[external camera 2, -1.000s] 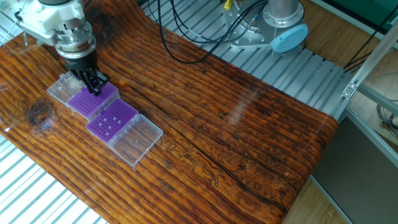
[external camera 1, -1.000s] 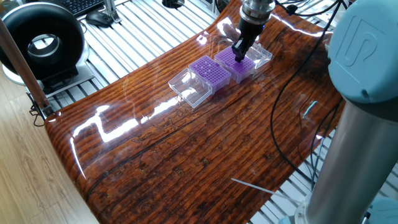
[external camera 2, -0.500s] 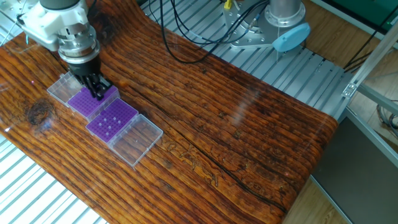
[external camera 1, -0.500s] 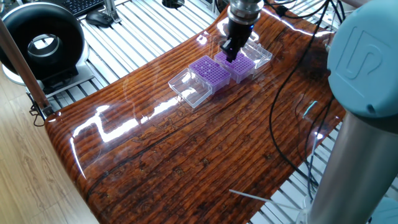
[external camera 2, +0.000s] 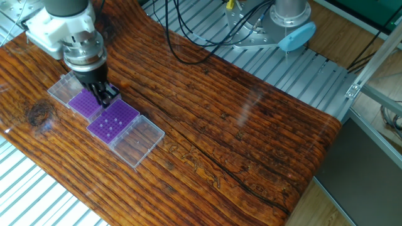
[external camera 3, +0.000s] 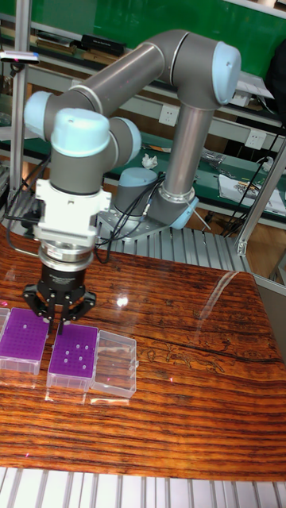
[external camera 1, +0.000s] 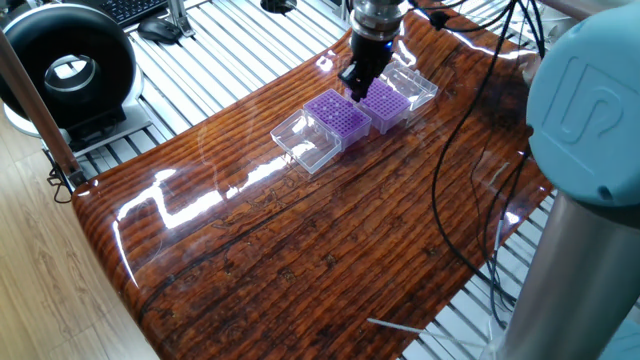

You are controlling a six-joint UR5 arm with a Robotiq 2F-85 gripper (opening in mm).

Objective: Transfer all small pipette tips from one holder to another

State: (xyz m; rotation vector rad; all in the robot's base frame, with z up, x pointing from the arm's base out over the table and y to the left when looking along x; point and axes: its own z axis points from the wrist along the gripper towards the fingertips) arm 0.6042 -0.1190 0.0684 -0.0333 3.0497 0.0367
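I count about 6 small pipette tips (external camera 3: 77, 355) as pale dots in the purple rack (external camera 2: 113, 122) beside its clear open lid (external camera 2: 139, 142). A second purple rack (external camera 3: 22, 336) stands a narrow gap away from it on the far side. Both sit near one end edge of the wooden surface (external camera 2: 251, 138). My claw (external camera 2: 105, 98) hangs over the gap between the 2 racks, fingers close together; I cannot tell whether a tip is pinched.

The arm (external camera 3: 179, 103) is built of thick grey tubes joined by round joints with pale blue caps. A white block sits at the wrist above a ribbed silver collar. Below hangs a black gripper (external camera 3: 59, 321) with slim dark fingers.
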